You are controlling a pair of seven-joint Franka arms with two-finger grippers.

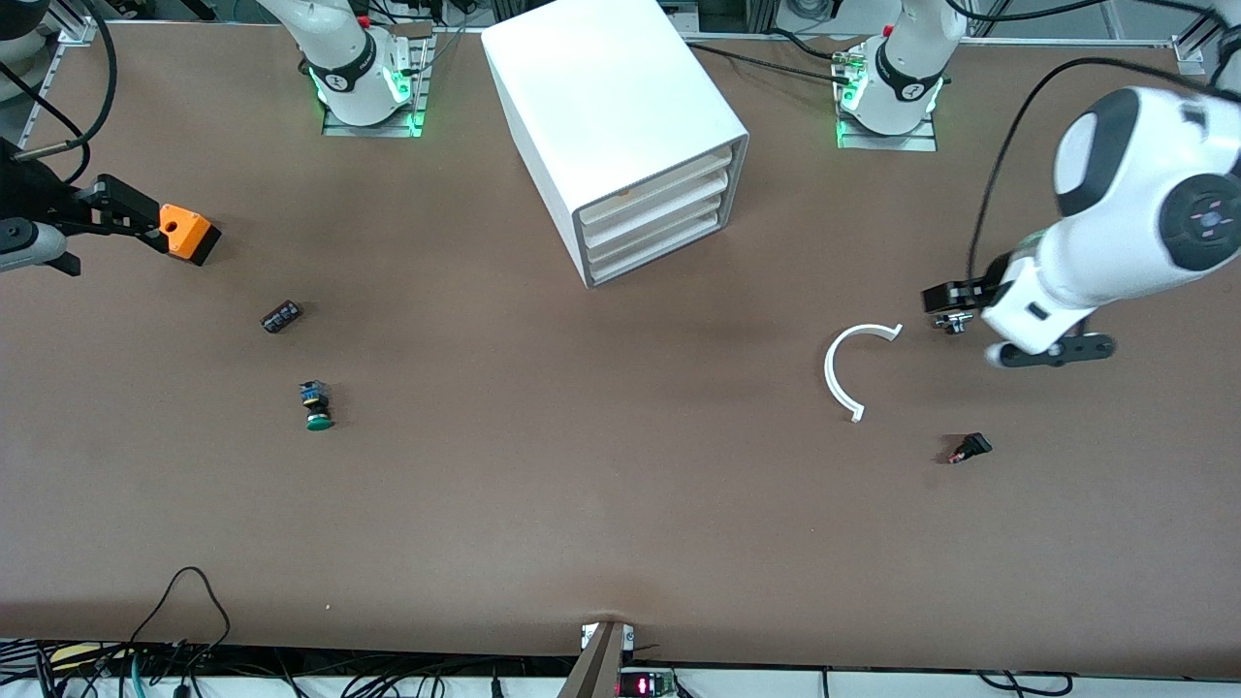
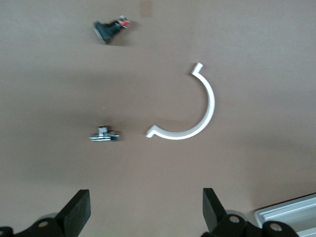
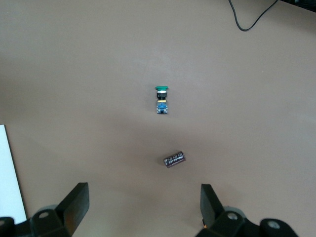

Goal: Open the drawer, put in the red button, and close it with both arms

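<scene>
The white cabinet point(image 1: 601, 97) stands between the two arm bases, and its four fronts are all shut. The drawer point(image 1: 659, 206) is the second front from the top. The red button point(image 1: 970, 449) lies on its side on the table toward the left arm's end; it also shows in the left wrist view point(image 2: 109, 28). My left gripper point(image 1: 955, 296) hangs open and empty over the table beside a white arc, with both fingers point(image 2: 79, 212) apart. My right gripper point(image 1: 145, 221) hangs open and empty at the right arm's end, its fingers point(image 3: 74, 207) apart.
A white plastic arc point(image 1: 853, 368) and a small metal part point(image 1: 955, 322) lie under the left gripper, farther from the front camera than the red button. A green-capped button point(image 1: 316, 405) and a small black cylinder point(image 1: 281, 317) lie toward the right arm's end.
</scene>
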